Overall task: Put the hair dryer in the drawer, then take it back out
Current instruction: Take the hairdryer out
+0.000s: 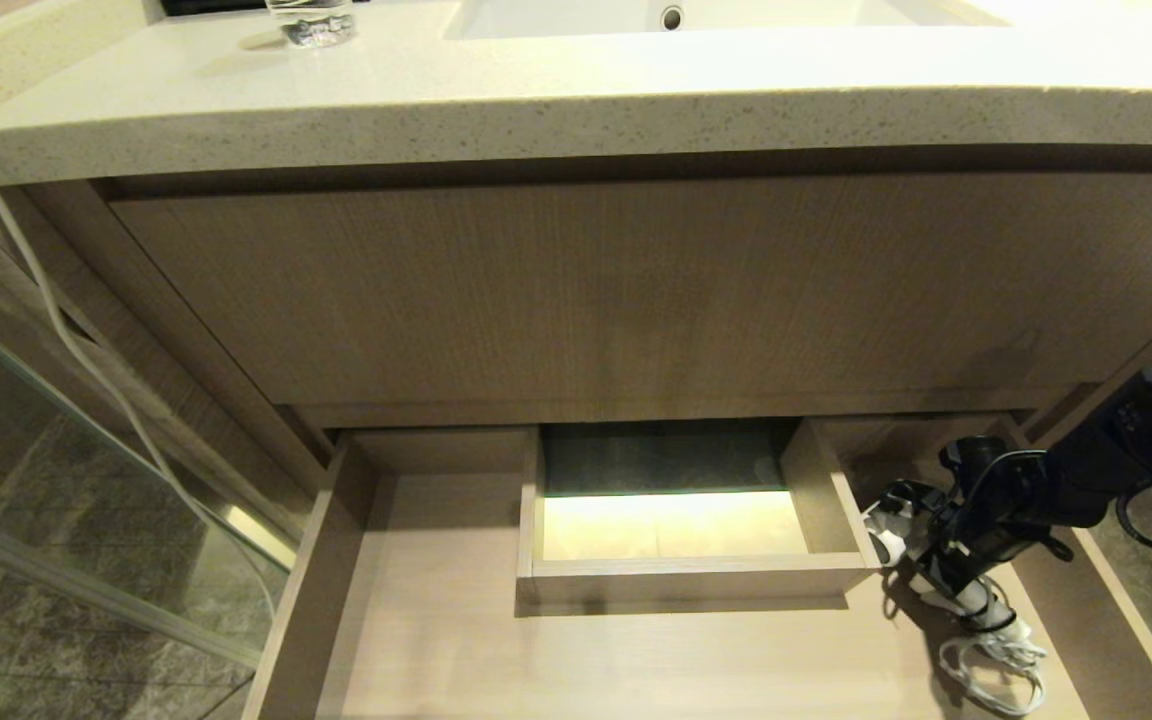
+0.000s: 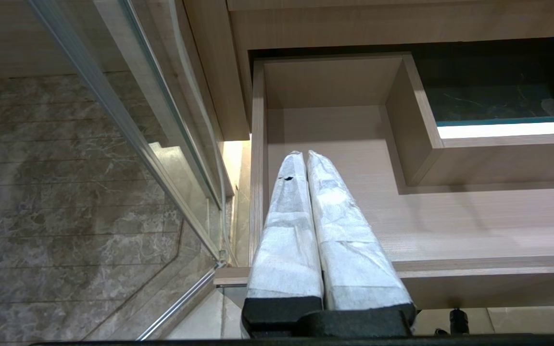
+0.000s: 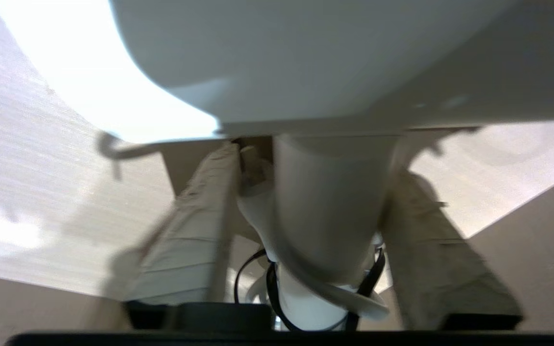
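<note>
White hair dryer lay in the open drawer, right end, beside the boxed cut-out. We had our right gripper straddling its handle; grip unconfirmed. Our left gripper was closed, empty, over the drawer's left end.

Hair dryer in open drawer

A speckled stone countertop spans the far side, with a white sink and a drinking glass far left.
</note>
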